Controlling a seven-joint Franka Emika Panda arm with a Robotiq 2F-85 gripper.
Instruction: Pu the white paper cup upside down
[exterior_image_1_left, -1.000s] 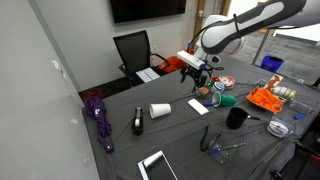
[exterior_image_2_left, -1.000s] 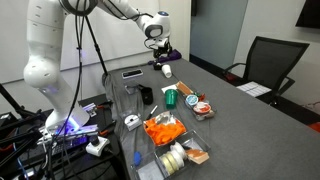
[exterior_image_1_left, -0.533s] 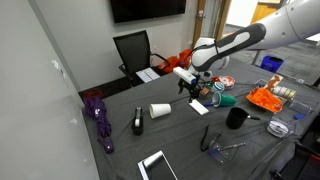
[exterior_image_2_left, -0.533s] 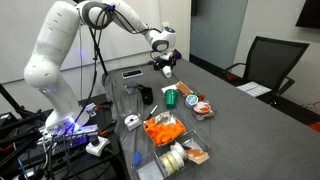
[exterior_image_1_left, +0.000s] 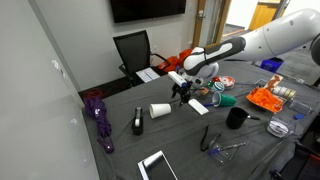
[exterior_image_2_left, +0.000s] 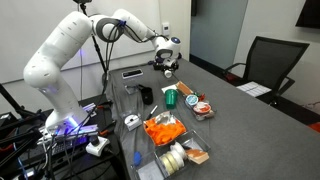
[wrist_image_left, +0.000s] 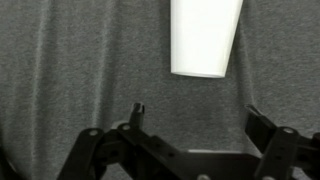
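Observation:
The white paper cup (exterior_image_1_left: 160, 110) lies on its side on the grey table (exterior_image_1_left: 180, 140). In the wrist view the cup (wrist_image_left: 205, 35) fills the top, its narrower end pointing toward the jaws. My gripper (exterior_image_1_left: 181, 92) hangs low over the table just beside the cup, and it also shows in an exterior view (exterior_image_2_left: 165, 68). Its fingers are spread wide and empty (wrist_image_left: 200, 118), a short gap of bare table between them and the cup.
A black mug (exterior_image_1_left: 236, 118) stands toward the table's front. A flat white card (exterior_image_1_left: 199, 106) lies near the gripper. A purple umbrella (exterior_image_1_left: 97, 115), a black object (exterior_image_1_left: 138, 122), a tablet (exterior_image_1_left: 157, 165), an orange bag (exterior_image_1_left: 267, 98) and an office chair (exterior_image_1_left: 133, 50) are around.
The arm has swung down and toward the lying cup, bringing the open gripper from above the table's middle to just beside the cup. The cup has not moved.

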